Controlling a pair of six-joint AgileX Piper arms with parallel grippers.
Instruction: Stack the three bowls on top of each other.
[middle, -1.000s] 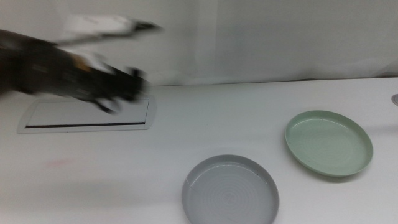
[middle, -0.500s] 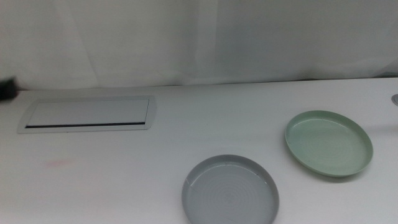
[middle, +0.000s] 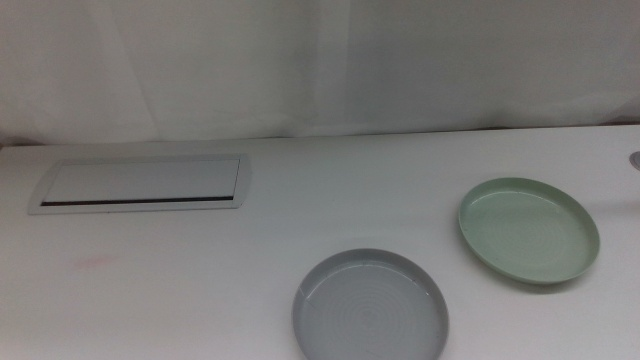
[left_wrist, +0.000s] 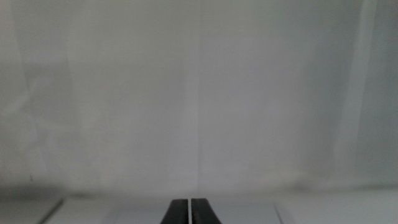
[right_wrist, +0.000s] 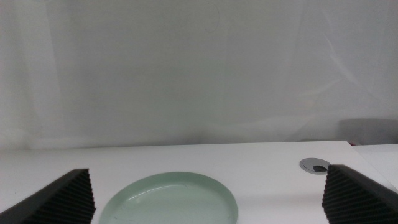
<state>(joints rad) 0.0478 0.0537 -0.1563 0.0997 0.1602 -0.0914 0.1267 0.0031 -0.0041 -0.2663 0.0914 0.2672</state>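
Note:
Two bowls rest on the white table in the middle view. The blue-grey bowl (middle: 370, 306) lies at the front centre and the pale green bowl (middle: 528, 229) sits to its right, a little farther back. Neither arm shows in the middle view. In the right wrist view my right gripper (right_wrist: 206, 179) is open, its jaws spread wide, with the green bowl (right_wrist: 169, 200) on the table just ahead between them. In the left wrist view my left gripper (left_wrist: 189, 211) is shut and faces the white curtain; nothing shows between its jaws.
A flat white panel (middle: 140, 184) with a dark slot lies at the back left of the table. A small grey cable hole (right_wrist: 315, 165) sits near the table's right edge. A white curtain hangs behind the table.
The left arm, blurred over the panel with something white above it a second ago, has drawn out of the middle view to the left. The bowls have not moved.

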